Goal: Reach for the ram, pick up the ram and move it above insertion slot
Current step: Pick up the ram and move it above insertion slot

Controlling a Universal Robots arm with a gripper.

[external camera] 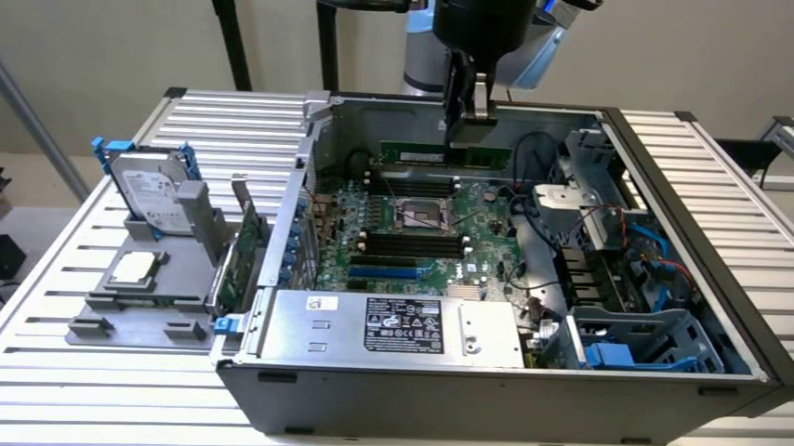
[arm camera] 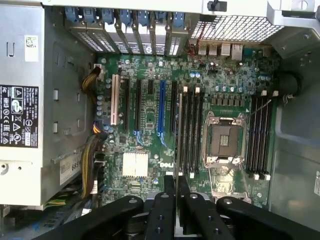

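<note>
Exterior view first: the arm hangs over the open computer case (external camera: 694, 232), and the gripper (external camera: 469, 125) is down inside its far end with the ram (external camera: 444, 152) clamped between its fingers. The stick sits clear above the motherboard (external camera: 410, 228), near the back wall, well lifted off the board. Its long axis runs across the case, from the exterior view's left to the exterior view's right, flat faces upright, the bottom edge facing down toward the board. The fingers grip it near its right-hand end in this view, so most of the stick juts out to the left. Off on the side rack (external camera: 137, 307) stands the hard drive (external camera: 152, 195), and the taller expansion card (external camera: 248, 251) leans beside the case wall, untouched.

Wrist view now: looking straight down past the black fingers (arm camera: 162, 215), pressed together on the thin top edge of the ram (arm camera: 176, 187), seen end-on as a dark sliver. Below lie the CPU socket (arm camera: 223, 140) and banks of memory slots (arm camera: 190, 132) on either side, 4 in each, just beside the socket.

My judgement: this is the carry over the slot. Done well, it means keeping the stick level and its length parallel with the chosen slot, since an off-centre grip could let the free end sag or twist. From here the ram's edge looks roughly in line with the slots.
</note>
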